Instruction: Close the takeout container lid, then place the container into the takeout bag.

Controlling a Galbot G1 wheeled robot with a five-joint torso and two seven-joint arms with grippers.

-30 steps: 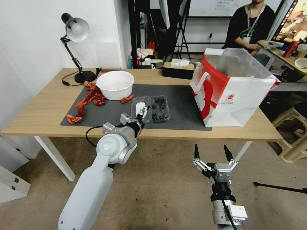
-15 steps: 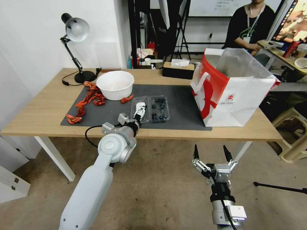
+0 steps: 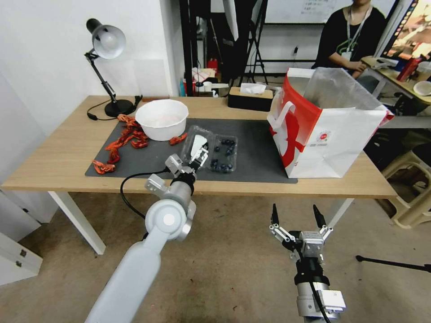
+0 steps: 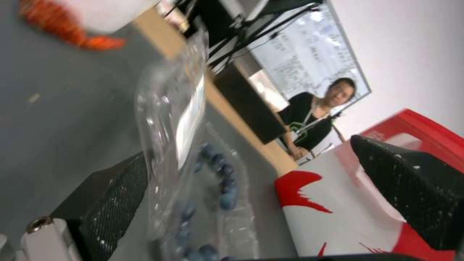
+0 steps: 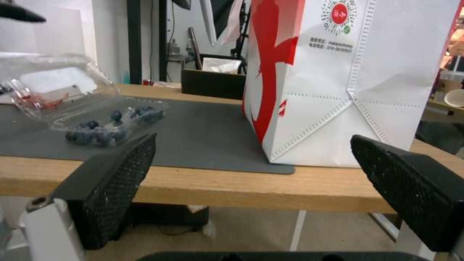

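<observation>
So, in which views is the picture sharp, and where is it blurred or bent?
Head view: sharp, edges curved like fisheye, wooden table bows. Left wrist view: close clear plastic lid with white label and blueberries soft, background smeared. Right wrist view: red-and-white paper bag crisp, near black jaws soft.

Lighting: bright, even, soft shadows.
Head view bows at edges; left wrist view blurred throughout; whiteboard (image 4: 309,54) glares at 1 o'clock.

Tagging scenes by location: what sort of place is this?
Likely a lab or office test area: wooden table with desk lamp, whiteboard behind, and light stands nearby.
</observation>
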